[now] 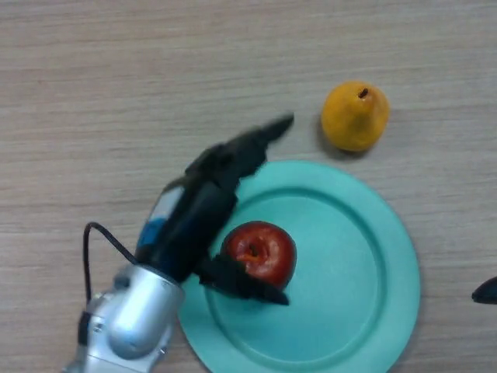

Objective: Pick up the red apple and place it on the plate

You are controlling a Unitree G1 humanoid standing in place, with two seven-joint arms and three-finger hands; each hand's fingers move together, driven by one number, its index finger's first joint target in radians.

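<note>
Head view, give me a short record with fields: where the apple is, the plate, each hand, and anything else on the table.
apple: red apple sits on the plate, left of its middle
plate: teal plate flat on the wooden table
left hand: left hand over the plate's left edge, fingers spread open either side of the apple, not closed on it
right hand: right hand only a dark tip at the right edge
other: yellow pear beyond the plate

Glossy red apple (260,252) on a smooth matt teal plate (349,272); the desk (116,78) shows pale wood grain.
</note>
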